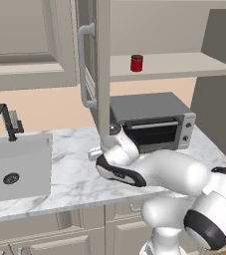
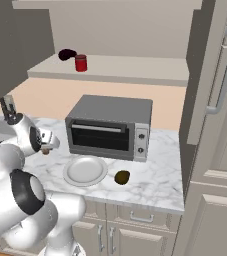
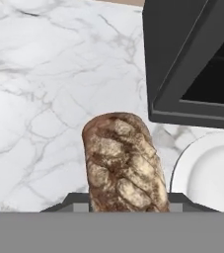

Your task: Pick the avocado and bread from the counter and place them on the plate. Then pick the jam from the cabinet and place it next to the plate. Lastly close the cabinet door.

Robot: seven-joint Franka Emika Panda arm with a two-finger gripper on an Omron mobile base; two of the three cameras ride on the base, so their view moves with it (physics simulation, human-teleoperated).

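Observation:
The brown bread point(image 3: 123, 163) fills the lower middle of the hand view, and my gripper point(image 3: 128, 202) is shut on its near end. From the right base view, the gripper point(image 2: 47, 146) hangs low over the marble counter point(image 2: 155, 182), left of the white plate point(image 2: 70, 176), with a bit of bread point(image 2: 46, 150) under it. The dark green avocado point(image 2: 122, 177) lies on the counter right of the plate. The red jam point(image 1: 136, 63) stands on the cabinet shelf point(image 1: 184, 65). The cabinet door point(image 1: 102, 60) stands open.
A grey toaster oven point(image 2: 110, 127) sits behind the plate, and its dark corner point(image 3: 182, 59) is close to the bread. A sink point(image 1: 15, 167) with a black faucet point(image 1: 5, 122) is at the counter's left end. A dark object point(image 2: 66, 54) lies beside the jam.

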